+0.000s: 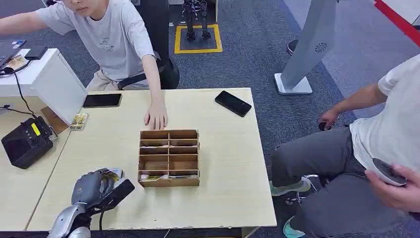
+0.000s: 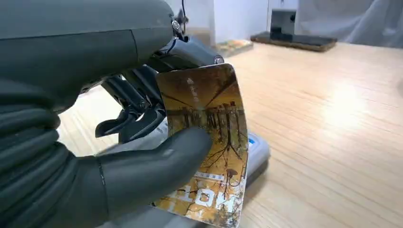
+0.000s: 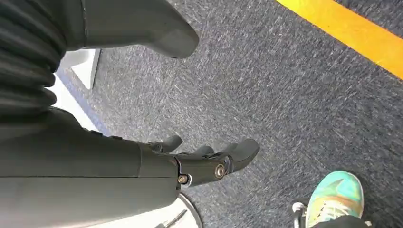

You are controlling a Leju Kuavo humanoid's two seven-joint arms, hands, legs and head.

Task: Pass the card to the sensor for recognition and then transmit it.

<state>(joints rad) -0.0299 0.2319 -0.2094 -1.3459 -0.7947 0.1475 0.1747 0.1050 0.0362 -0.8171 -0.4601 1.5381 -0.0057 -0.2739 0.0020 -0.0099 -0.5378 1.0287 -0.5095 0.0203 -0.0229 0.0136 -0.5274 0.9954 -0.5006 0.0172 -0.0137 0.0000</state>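
While a person's hand (image 1: pixel 156 117) rests just behind the wooden box (image 1: pixel 169 157), the left hand (image 1: pixel 99 187), near that box's front-left corner, clamps the card (image 2: pixel 209 142) between thumb and fingers, long axis upright, its lower corner cut off. The right hand (image 3: pixel 209 161) hangs with fingers loosely apart over carpet (image 3: pixel 304 95).

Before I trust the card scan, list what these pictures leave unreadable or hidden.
- Card: the printed text is partly covered by the left hand's thumb in the left wrist view; too small in the head view.
- Grey device under the card: mostly hidden behind the card and the hand, so contact cannot be judged.
- Wooden organizer: compartment contents are too small in the head view.
- Right hand: hangs over carpet, fingers only partly seen.
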